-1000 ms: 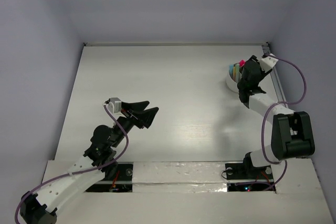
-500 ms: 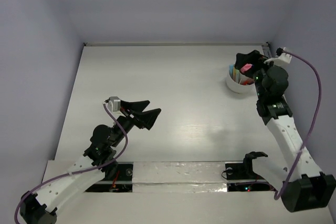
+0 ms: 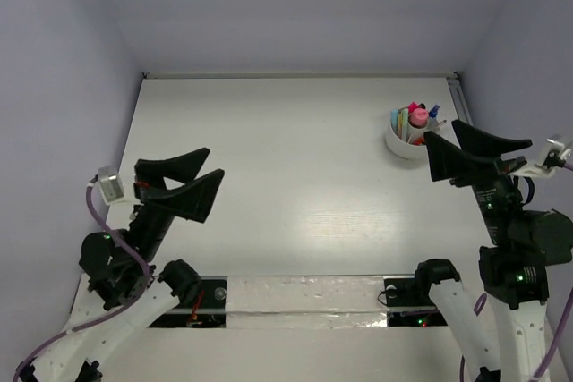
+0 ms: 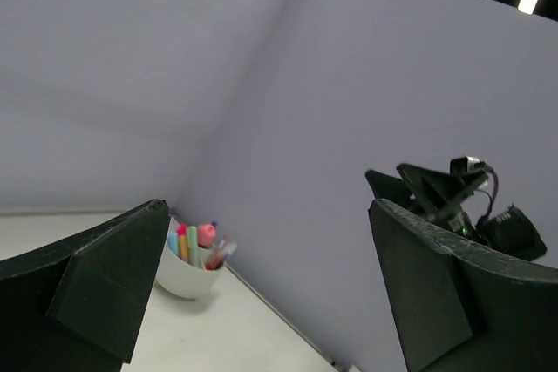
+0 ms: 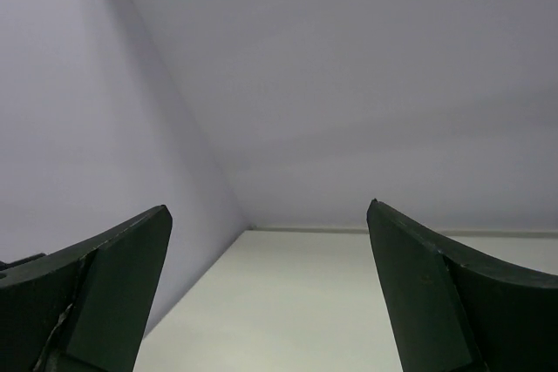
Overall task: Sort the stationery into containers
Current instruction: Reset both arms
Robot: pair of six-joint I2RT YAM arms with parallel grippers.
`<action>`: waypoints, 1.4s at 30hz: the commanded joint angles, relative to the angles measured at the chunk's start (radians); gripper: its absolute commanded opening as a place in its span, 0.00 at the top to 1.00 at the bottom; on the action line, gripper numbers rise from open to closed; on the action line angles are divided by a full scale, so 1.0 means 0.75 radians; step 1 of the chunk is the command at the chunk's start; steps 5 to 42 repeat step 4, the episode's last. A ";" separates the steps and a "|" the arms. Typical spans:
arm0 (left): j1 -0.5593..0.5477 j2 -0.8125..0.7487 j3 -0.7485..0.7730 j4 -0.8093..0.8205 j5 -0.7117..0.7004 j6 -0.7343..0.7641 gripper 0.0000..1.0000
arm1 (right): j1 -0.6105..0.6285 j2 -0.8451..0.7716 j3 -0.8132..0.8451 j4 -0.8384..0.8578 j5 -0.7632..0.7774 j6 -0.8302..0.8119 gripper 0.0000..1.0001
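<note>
Both left end effector [image 3: 213,165] and right end effector [image 3: 440,130] hung wide, empty; stationery [image 3: 415,116] filled the cup [image 3: 394,142] just beyond the right one. Sorting seemed done, no pick left.

White round cup [image 3: 398,144], upright near the far right corner of the table. The stationery [image 3: 415,117] stands bunched inside, ends rising above the rim: pink marker [image 3: 416,115], blue marker [image 3: 432,112], pale-green marker [image 4: 192,242] and orange marker [image 4: 183,250] leaning together. Thinner pieces are too small to identify.
</note>
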 commanded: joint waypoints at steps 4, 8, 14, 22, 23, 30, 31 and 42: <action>0.002 -0.001 0.068 -0.297 -0.229 0.131 0.01 | 0.005 0.058 -0.121 -0.063 -0.088 0.060 0.00; 0.002 -0.001 0.068 -0.297 -0.229 0.131 0.01 | 0.005 0.058 -0.121 -0.063 -0.088 0.060 0.00; 0.002 -0.001 0.068 -0.297 -0.229 0.131 0.01 | 0.005 0.058 -0.121 -0.063 -0.088 0.060 0.00; 0.002 -0.001 0.068 -0.297 -0.229 0.131 0.01 | 0.005 0.058 -0.121 -0.063 -0.088 0.060 0.00; 0.002 -0.001 0.068 -0.297 -0.229 0.131 0.01 | 0.005 0.058 -0.121 -0.063 -0.088 0.060 0.00; 0.002 -0.001 0.068 -0.297 -0.229 0.131 0.01 | 0.005 0.058 -0.121 -0.063 -0.088 0.060 0.00; 0.002 -0.001 0.068 -0.297 -0.229 0.131 0.01 | 0.005 0.058 -0.121 -0.063 -0.088 0.060 0.00; 0.002 -0.001 0.068 -0.297 -0.229 0.131 0.01 | 0.005 0.058 -0.121 -0.063 -0.088 0.060 0.00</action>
